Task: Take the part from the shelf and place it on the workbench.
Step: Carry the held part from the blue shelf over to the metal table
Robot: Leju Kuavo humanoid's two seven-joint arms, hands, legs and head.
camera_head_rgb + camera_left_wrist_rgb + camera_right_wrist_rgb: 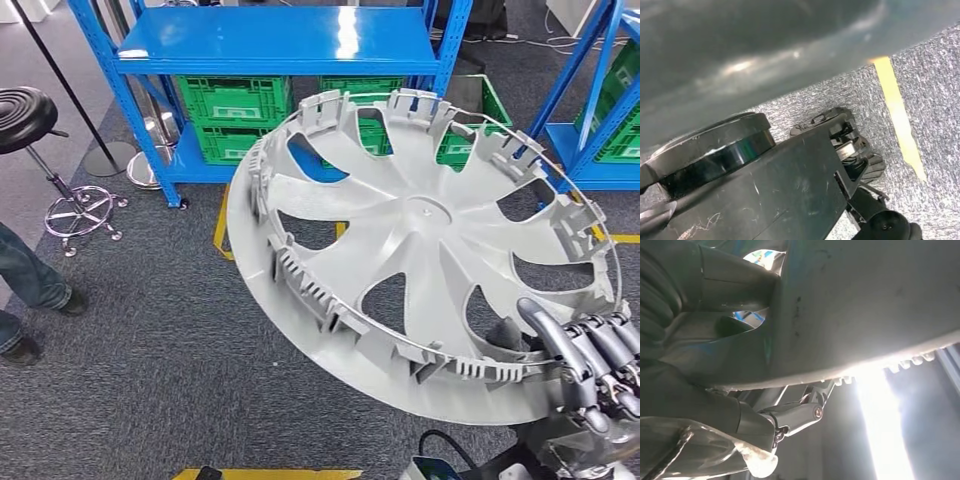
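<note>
We are holding the part (423,240) at its near rim with our right hand (596,365), fingers clamped over the edge; it is tilting flat in front of the blue shelf (279,45), its disc stretching away to the left of those fingers.

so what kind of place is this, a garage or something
Probably a workshop or parts store: blue steel shelving holding green plastic crates, yellow floor tape on grey carpet, and a grey wheel cover gripped by the right hand.
</note>
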